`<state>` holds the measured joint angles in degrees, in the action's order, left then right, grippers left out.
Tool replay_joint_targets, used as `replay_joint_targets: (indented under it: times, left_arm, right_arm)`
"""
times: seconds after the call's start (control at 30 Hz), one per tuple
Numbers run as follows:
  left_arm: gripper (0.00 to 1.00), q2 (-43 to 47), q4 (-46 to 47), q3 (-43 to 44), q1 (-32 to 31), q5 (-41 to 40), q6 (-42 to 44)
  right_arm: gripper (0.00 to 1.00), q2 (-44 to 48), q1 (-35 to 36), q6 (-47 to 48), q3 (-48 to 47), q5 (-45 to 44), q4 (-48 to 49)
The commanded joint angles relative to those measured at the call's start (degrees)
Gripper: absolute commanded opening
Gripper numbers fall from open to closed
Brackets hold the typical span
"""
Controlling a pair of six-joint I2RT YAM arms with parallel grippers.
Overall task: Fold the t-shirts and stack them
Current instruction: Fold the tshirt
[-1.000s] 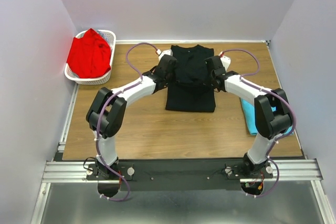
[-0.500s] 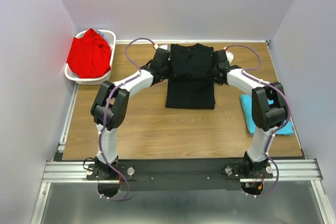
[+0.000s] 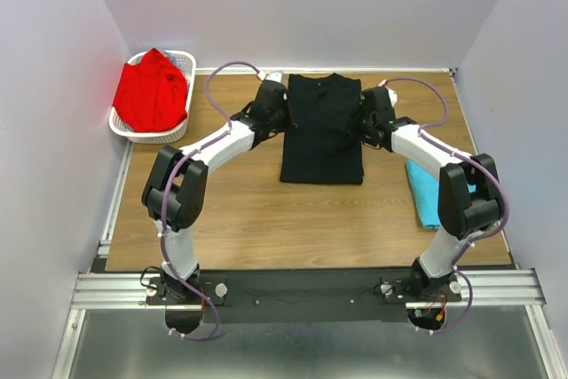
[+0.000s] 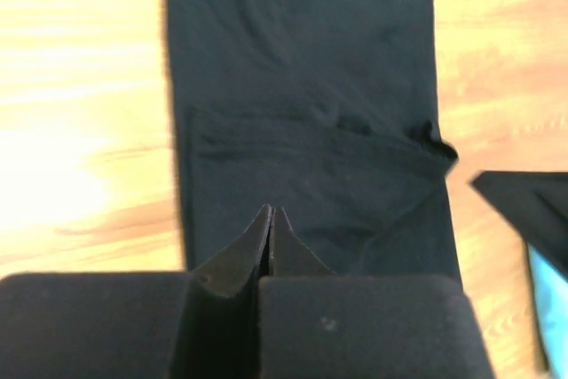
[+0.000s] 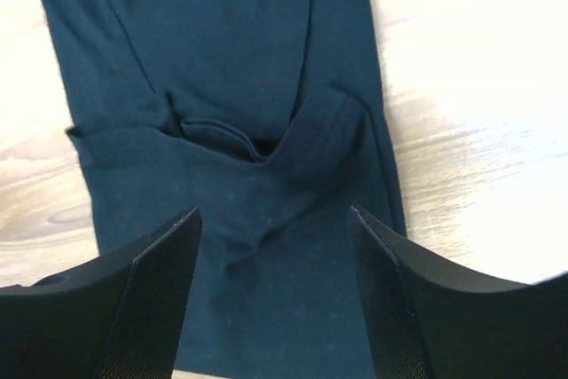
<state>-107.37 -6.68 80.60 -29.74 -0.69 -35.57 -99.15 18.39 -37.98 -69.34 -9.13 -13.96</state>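
Observation:
The black t-shirt (image 3: 322, 144) lies flat as a long narrow rectangle in the middle of the table, neck end toward the back wall. My left gripper (image 3: 284, 115) hovers at its left edge; in the left wrist view the gripper (image 4: 271, 216) is shut with nothing in it, above the black cloth (image 4: 302, 68). At the shirt's right edge my right gripper (image 3: 364, 122) stands open. Its jaws (image 5: 273, 215) are spread over the folded sleeve area of the shirt (image 5: 222, 42), holding nothing. The turquoise t-shirt (image 3: 429, 194) lies folded at the right. The red t-shirt (image 3: 151, 90) is heaped in the basket.
A white lattice basket (image 3: 158, 138) stands at the table's back left corner against the wall. Bare wooden table (image 3: 240, 210) stretches in front of the black shirt. Grey walls close in on three sides. The turquoise cloth (image 4: 552, 299) shows at the left wrist view's edge.
Both grippers let go of the black shirt's upper part, which now lies flat toward the back. The arms stayed at the shirt's sides. The right gripper opened; the left opened and shut again.

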Motion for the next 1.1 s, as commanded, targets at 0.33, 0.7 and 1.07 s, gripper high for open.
replay_joint_targets:
  times: [0.33,0.7,1.07]
  left_arm:
    - [0.0,-8.2,0.44,2.46,-6.38,5.17,-1.08]
    - [0.0,-7.24,0.96,-1.05,-8.67,5.7,-1.25]
    - [0.0,-8.29,2.98,1.75,-9.99,9.21,0.41]
  right_arm:
    - [0.6,-11.23,-1.17,2.91,-8.0,2.09,1.74]
    - [0.59,-20.02,-2.57,-1.4,-13.36,1.83,1.65]
    - [0.59,-14.66,-6.6,0.18,-11.78,4.55,2.18]
